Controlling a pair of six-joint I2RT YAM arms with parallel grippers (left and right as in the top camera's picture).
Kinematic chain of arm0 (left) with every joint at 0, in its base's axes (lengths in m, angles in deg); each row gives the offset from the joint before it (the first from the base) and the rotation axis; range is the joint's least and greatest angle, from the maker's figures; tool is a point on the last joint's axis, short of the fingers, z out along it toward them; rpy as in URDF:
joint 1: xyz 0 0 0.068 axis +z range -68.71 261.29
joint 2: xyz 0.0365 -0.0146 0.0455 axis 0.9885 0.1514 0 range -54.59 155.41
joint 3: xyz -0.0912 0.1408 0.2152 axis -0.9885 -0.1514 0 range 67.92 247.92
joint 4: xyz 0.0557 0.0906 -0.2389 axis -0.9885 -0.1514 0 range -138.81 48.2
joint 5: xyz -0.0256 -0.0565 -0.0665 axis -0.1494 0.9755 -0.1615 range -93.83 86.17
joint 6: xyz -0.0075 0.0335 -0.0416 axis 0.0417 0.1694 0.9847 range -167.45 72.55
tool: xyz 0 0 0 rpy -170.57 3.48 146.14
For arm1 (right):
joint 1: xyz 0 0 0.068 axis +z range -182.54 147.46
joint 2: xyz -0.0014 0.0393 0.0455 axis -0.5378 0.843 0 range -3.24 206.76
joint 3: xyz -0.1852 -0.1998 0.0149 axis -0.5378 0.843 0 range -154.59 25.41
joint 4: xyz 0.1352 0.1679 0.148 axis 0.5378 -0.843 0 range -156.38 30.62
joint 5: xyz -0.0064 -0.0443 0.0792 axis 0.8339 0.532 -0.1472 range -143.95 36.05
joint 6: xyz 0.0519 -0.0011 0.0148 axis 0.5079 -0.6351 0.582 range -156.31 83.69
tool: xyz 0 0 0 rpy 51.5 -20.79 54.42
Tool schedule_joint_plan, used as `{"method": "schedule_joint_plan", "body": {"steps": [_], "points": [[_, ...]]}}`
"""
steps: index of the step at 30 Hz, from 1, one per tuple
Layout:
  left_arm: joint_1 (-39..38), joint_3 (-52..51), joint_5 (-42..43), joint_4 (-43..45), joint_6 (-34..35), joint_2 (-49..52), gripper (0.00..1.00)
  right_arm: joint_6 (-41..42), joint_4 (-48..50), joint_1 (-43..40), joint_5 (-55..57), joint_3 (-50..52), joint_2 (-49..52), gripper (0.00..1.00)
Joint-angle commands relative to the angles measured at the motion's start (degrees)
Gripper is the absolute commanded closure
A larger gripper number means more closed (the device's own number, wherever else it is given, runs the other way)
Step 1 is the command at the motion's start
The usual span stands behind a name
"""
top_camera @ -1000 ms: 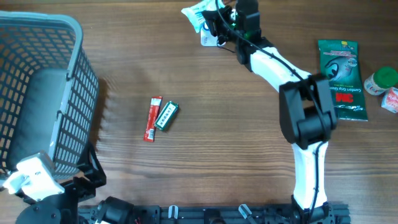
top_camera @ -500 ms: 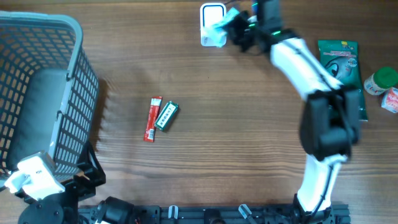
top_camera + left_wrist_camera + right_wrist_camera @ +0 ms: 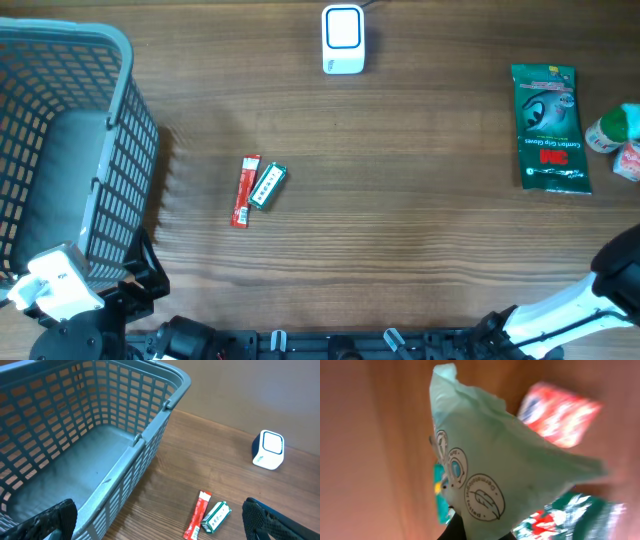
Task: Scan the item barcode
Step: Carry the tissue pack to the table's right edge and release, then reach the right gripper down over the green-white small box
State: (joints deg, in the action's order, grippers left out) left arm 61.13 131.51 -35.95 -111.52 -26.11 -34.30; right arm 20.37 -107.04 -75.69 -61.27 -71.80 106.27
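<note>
At the table's three o'clock edge, the right gripper (image 3: 474, 533) is clamped on a pale green pouch (image 3: 500, 475), pinching its lower end, likely so the printed face hangs clear for reading. The scanner (image 3: 342, 38) sits at twelve o'clock, well apart. The left gripper (image 3: 160, 519), spread wide and empty, hangs beside the basket (image 3: 150, 435) at eight o'clock.
</note>
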Motion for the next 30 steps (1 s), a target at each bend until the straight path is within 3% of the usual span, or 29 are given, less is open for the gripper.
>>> {"method": "schedule_joint_plan", "body": {"steps": [1,4,7,8,10,11,12,13,15,17,20,23,24,25,30], "points": [[-0.2,-0.2,-0.7,0.2,0.2,-0.2,0.00,2.5,-5.9,-2.0,17.0,0.1,0.2,0.96],[-0.2,-0.2,-0.5,0.2,0.2,-0.2,0.00,2.0,-6.0,-2.8,19.4,4.9,0.3,0.96],[-0.2,-0.2,-0.5,0.2,0.2,-0.2,0.00,1.1,-0.5,-2.7,17.5,12.2,0.7,0.83],[-0.2,-0.2,-0.5,-0.2,0.2,-0.2,0.00,-0.1,1.5,-2.7,16.2,13.8,0.7,0.74],[-0.2,-0.2,-0.5,-1.0,0.2,-0.2,0.00,-2.4,3.2,-2.7,8.0,14.3,0.7,0.72],[-0.2,-0.2,-0.5,-1.0,0.2,-0.2,0.00,-5.6,4.4,-2.7,2.3,13.8,0.7,0.63],[-0.2,-0.2,-0.5,-1.1,0.2,-0.2,0.00,-10.9,5.5,-2.7,-5.6,12.7,0.6,0.47],[-0.2,-0.2,-0.5,-1.1,0.2,-0.2,0.00,-12.5,5.0,-2.6,-11.2,11.4,0.5,0.21],[-0.2,-0.2,-0.5,-1.1,0.2,-0.2,0.00,-14.1,2.5,-2.2,-27.1,9.3,-1.6,0.16],[-0.2,-0.2,-0.5,-1.1,0.2,-0.2,0.00,-14.7,0.1,-0.3,-32.8,9.3,-3.2,0.16],[-0.2,-0.2,-0.5,-1.2,0.1,-0.2,0.00,-17.8,-4.3,9.8,-33.9,9.4,-4.3,0.19],[-0.2,-0.2,-0.5,-1.3,0.1,-0.2,0.00,-17.4,-5.4,26.6,-32.0,9.4,-4.3,0.19],[-0.2,-0.2,-0.5,-1.3,0.2,-0.2,0.00,-16.0,-4.3,31.8,-30.6,9.4,-4.2,0.16],[-0.2,-0.2,-0.5,-1.3,0.2,-0.2,0.00,-14.2,-1.9,39.8,-28.3,9.5,-3.9,0.00],[-0.2,-0.2,-0.5,-1.3,0.1,-0.2,0.00,0.5,2.4,67.1,-16.3,9.6,-0.2,0.00]]}}
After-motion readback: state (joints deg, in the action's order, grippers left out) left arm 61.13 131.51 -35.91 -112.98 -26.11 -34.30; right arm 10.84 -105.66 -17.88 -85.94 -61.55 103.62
